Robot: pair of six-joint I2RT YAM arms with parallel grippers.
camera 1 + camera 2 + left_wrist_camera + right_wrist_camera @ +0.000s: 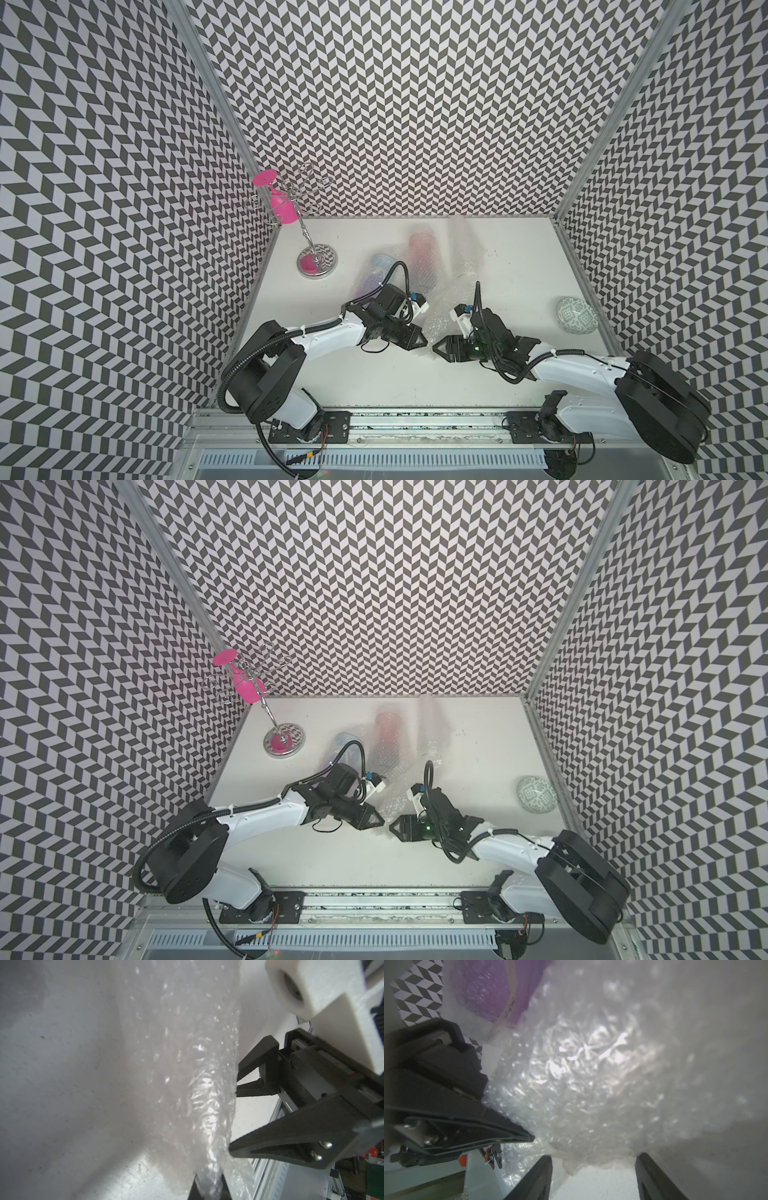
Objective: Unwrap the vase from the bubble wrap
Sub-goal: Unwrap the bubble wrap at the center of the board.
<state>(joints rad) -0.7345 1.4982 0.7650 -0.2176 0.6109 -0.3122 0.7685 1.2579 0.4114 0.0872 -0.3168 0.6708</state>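
Observation:
Crinkled clear bubble wrap (437, 320) runs from the front middle of the table back toward wrapped vases: a purple-blue vase (376, 274) and a reddish vase (420, 259), both lying down. My left gripper (424, 341) is shut on a bunched edge of the bubble wrap (187, 1064), pinched between its fingers (194, 1190). My right gripper (434, 347) faces it, a short way off and open. A loose edge of the wrap (591, 1084) hangs between its fingers (537, 1178), which do not pinch it. The purple vase (488, 991) shows behind the sheet.
A wire stemware rack (316, 262) with a pink glass (282, 203) hung on it stands at the back left. A patterned bowl (577, 315) sits at the right edge. A third clear wrapped roll (461, 249) lies at the back. Patterned walls enclose three sides.

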